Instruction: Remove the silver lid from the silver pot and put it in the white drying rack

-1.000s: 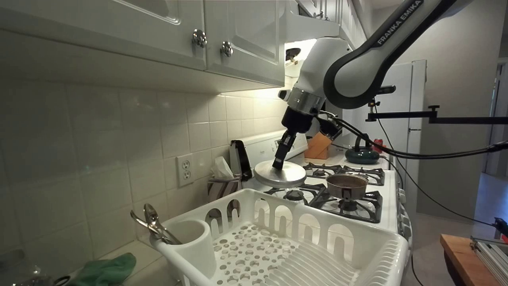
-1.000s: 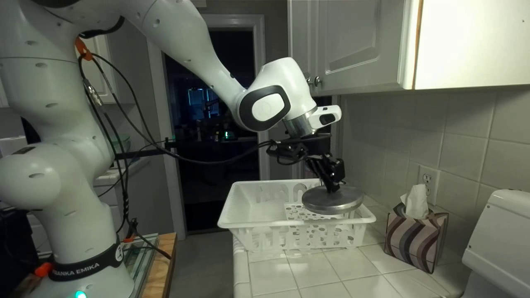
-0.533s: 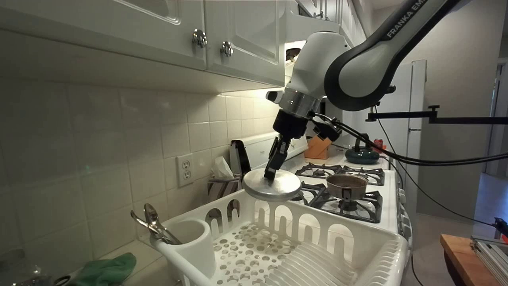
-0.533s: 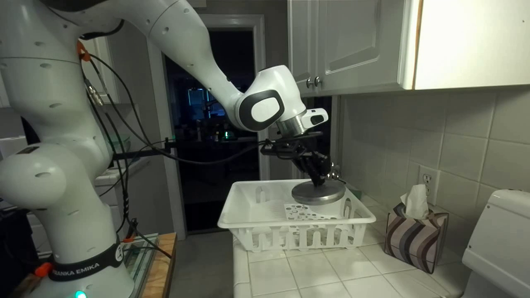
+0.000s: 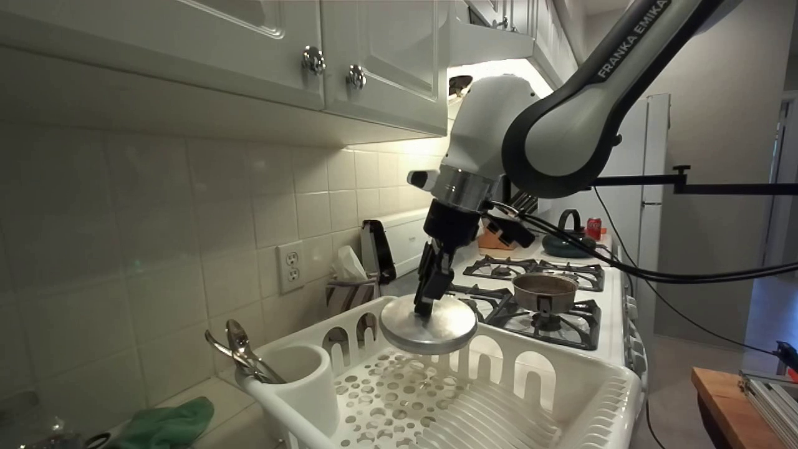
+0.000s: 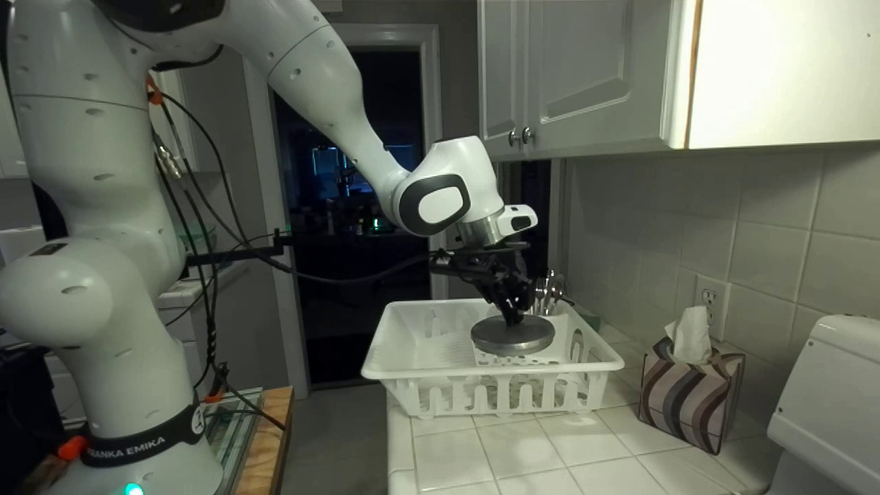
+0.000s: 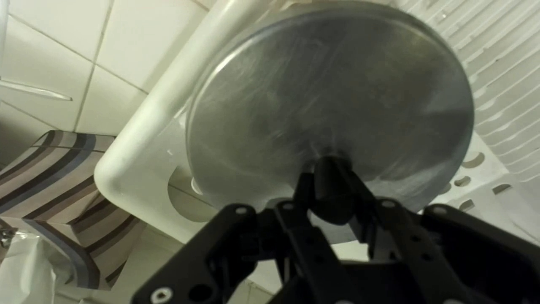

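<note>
Black and slightly slanted, the gripper point(image 5: 424, 305) pointed downward, its fingers point(image 7: 303, 192) pressed in from both sides and pinching the dark knob point(image 7: 334, 188) of the silver lid point(image 7: 329, 93). In an exterior view the white arm point(image 6: 316, 75) rose upright, bent over at the top and sloped down toward the lid. Close to level, the lid hung over the white dish rack point(image 6: 440, 373); I could not tell whether its edge dipped below the rim. A round cup point(image 5: 305, 393) at one corner of the rack held metal utensils point(image 5: 240, 346), and a green cloth point(image 5: 168, 424) lay on the counter point(image 6: 522, 443) near it. A striped tissue box point(image 6: 691, 399) stood near the rack, apart from it. Beyond the rack, the small pot point(image 5: 545, 294) stood uncovered on a burner point(image 5: 547, 323) of the white stove point(image 5: 612, 318). Farther back were a dark green kettle point(image 5: 568, 244) and, just beside it, a red can point(image 5: 594, 229).
</note>
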Robot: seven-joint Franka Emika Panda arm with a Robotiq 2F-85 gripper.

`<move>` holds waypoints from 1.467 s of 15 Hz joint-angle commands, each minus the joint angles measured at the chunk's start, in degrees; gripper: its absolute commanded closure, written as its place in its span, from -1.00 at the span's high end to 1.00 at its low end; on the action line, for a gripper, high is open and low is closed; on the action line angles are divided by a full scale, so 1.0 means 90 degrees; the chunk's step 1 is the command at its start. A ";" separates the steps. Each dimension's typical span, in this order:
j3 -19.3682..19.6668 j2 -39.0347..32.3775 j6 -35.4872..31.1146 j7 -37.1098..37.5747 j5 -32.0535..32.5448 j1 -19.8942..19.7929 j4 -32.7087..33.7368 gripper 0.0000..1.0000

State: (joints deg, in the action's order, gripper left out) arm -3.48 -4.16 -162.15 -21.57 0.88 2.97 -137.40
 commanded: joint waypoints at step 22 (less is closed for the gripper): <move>-0.0520 -0.0630 0.1383 -0.0862 -0.1571 -0.0261 0.0416 -0.89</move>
State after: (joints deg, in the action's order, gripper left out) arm -7.77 -9.02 -148.04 -30.75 -12.76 0.29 -133.25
